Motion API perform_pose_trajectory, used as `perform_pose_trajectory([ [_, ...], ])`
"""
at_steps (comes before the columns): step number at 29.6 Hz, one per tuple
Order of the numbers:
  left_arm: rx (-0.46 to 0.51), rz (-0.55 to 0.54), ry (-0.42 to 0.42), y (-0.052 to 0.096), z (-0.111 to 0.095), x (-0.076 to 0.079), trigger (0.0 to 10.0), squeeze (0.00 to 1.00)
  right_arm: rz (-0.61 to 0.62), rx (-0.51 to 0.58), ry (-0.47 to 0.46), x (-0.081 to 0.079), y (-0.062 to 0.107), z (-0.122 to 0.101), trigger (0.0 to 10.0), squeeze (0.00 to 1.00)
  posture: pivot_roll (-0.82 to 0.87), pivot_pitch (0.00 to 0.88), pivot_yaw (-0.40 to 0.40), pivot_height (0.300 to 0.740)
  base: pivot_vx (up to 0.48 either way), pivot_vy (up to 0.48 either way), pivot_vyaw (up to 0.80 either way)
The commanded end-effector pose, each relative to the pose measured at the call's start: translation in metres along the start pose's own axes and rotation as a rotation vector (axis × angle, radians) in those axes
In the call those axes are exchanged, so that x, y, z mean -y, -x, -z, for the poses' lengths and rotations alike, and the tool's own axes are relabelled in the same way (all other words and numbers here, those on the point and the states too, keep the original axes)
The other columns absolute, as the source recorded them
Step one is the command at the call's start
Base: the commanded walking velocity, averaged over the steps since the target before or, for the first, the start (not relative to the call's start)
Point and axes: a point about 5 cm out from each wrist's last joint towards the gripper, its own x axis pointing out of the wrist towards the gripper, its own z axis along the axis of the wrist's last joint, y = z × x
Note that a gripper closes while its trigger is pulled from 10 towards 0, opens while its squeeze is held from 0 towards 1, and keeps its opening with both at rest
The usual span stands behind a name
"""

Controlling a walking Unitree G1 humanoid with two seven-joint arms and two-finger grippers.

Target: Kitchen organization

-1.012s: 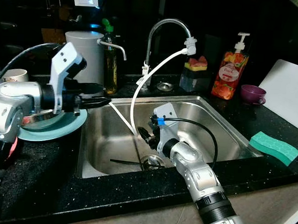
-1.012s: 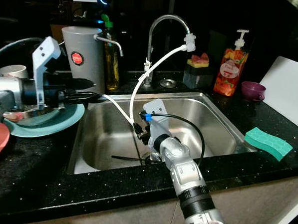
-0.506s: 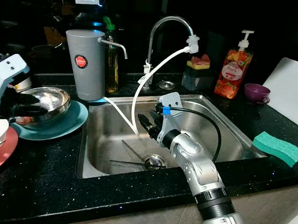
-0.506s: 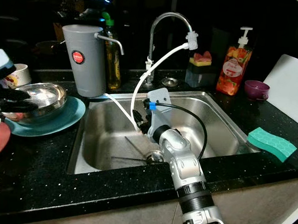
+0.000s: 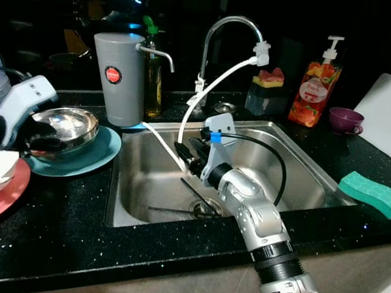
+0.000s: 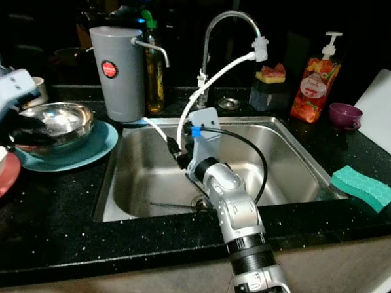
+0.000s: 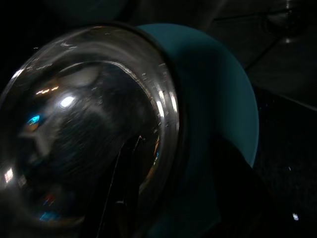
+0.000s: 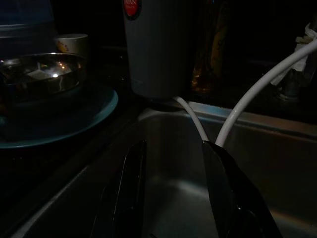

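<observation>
Bowl (image 5: 60, 127) rests on plate (image 5: 93, 157); left jaws' state unclear at its rim; right jaws spread, empty, over sink (image 5: 299, 166).

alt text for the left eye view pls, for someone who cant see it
The robot's right gripper hangs open over a steel sink beside a white hose from the tap. At left, its left gripper is at a steel bowl on a teal plate. The dark counter also holds a grey canister, soap bottle, purple cup and green sponge.
</observation>
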Motion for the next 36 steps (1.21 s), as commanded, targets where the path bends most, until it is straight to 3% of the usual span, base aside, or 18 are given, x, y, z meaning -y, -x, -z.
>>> perform_pose_trajectory([
  [1, -0.024, -0.005, -0.016, -0.006, -0.002, 0.001, 10.0, 0.0, -0.022, 0.004, -0.012, -0.004, 0.001, -0.003, 10.0, 0.0, 0.17, 0.129, -0.048, 0.74, 0.0, 0.0, 0.0],
  [6, -0.032, -0.027, -0.03, -0.019, -0.007, 0.004, 10.0, 0.0, -0.03, 0.012, -0.007, -0.006, 0.001, -0.008, 10.0, 0.0, 0.15, 0.136, -0.043, 0.74, 0.0, 0.0, 0.0],
  [14, -0.058, -0.061, -0.055, -0.025, -0.007, 0.004, 9.7, 0.0, -0.025, 0.018, -0.003, -0.005, 0.002, -0.01, 10.0, 0.0, 0.13, 0.141, -0.034, 0.74, 0.0, 0.0, 0.0],
  [15, -0.067, -0.071, -0.061, -0.026, -0.006, 0.004, 3.6, 0.0, -0.02, 0.017, -0.003, -0.005, 0.003, -0.01, 10.0, 0.0, 0.13, 0.141, -0.034, 0.74, 0.0, 0.0, 0.0],
  [16, -0.075, -0.071, -0.066, -0.027, -0.005, 0.004, 0.0, 0.0, -0.015, 0.015, -0.003, -0.004, 0.004, -0.01, 10.0, 0.0, 0.13, 0.138, -0.023, 0.74, 0.0, 0.0, 0.0],
  [20, -0.094, -0.073, -0.093, -0.025, -0.003, 0.004, 0.0, 0.0, -0.001, 0.013, -0.006, -0.003, 0.007, -0.009, 10.0, 0.0, 0.13, 0.135, -0.019, 0.74, 0.0, 0.0, 0.0],
  [25, -0.096, -0.09, -0.199, -0.022, -0.011, 0.001, 0.0, 0.0, 0.008, 0.019, -0.007, -0.001, 0.007, -0.011, 10.0, 0.0, 0.14, 0.128, -0.021, 0.74, 0.0, 0.0, 0.0],
  [26, -0.08, -0.078, -0.224, -0.022, -0.016, 0.001, 0.0, 0.0, 0.008, 0.022, -0.007, -0.001, 0.007, -0.011, 10.0, 0.0, 0.15, 0.124, -0.025, 0.74, 0.0, 0.0, 0.0],
  [29, -0.024, -0.011, -0.407, -0.021, -0.041, 0.005, 0.0, 0.0, 0.004, 0.039, -0.009, 0.001, 0.006, -0.017, 10.0, 0.0, 0.17, 0.124, -0.035, 0.74, 0.0, 0.0, 0.0],
  [30, -0.024, -0.011, -0.407, -0.021, -0.041, 0.005, 0.0, 0.0, 0.004, 0.039, -0.009, 0.001, 0.006, -0.017, 10.0, 0.0, 0.17, 0.124, -0.035, 0.74, 0.0, 0.0, 0.0],
  [31, -0.021, -0.005, -0.505, -0.02, -0.048, 0.007, 10.0, 0.0, 0.001, 0.044, -0.009, 0.002, 0.006, -0.018, 10.0, 0.0, 0.17, 0.125, -0.037, 0.74, 0.0, 0.0, 0.0],
  [34, 0.099, 0.072, -0.606, -0.018, -0.073, 0.018, 10.0, 0.0, -0.021, 0.063, -0.04, 0.003, 0.006, -0.025, 10.0, 0.0, 0.18, 0.125, -0.042, 0.74, 0.0, 0.0, 0.0],
  [36, 0.225, 0.155, -0.745, -0.014, -0.097, 0.034, 10.0, 0.0, -0.069, 0.085, -0.102, 0.004, 0.006, -0.035, 10.0, 0.0, 0.18, 0.124, -0.05, 0.74, 0.0, 0.0, 0.0],
])
